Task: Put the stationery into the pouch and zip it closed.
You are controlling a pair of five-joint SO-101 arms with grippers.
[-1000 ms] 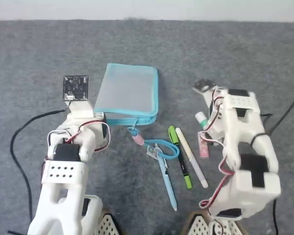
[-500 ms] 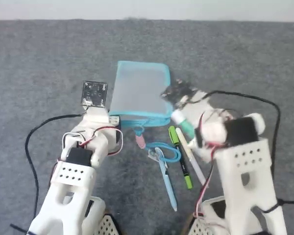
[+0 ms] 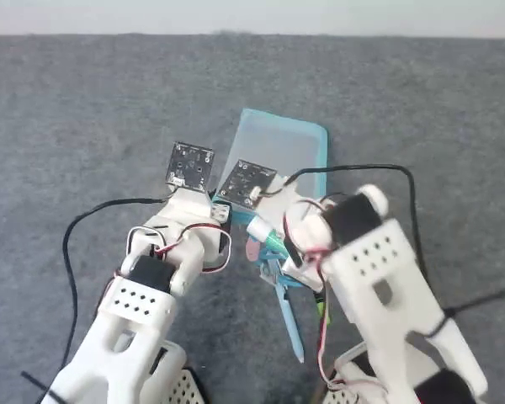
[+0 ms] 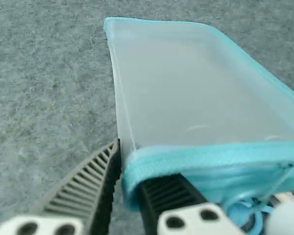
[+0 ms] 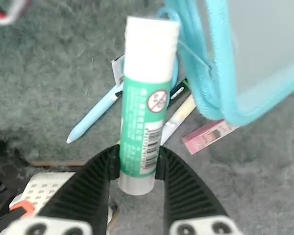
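Note:
The translucent blue pouch (image 3: 284,154) lies tilted on the grey carpet, its zipper edge toward the arms. My left gripper (image 3: 221,210) is shut on the pouch's near corner; its two fingers (image 4: 95,193) pinch the blue zipper hem of the pouch (image 4: 186,98). My right gripper (image 3: 276,244) is shut on a green and white glue stick (image 3: 264,231), which hangs just off the zipper side. In the right wrist view the glue stick (image 5: 144,98) stands between the right gripper (image 5: 138,156) fingers, beside the pouch (image 5: 245,58).
A light blue pen (image 3: 290,324) lies on the carpet near the arm bases, partly under the right arm. Below the glue stick lie the blue pen (image 5: 95,117), a cream pen (image 5: 179,115) and a pink eraser (image 5: 208,134). Cables trail beside both arms.
The right arm has swung from the right side across to the pouch's zipper edge, carrying the glue stick. The left gripper and the pouch have shifted right, and the pouch has turned.

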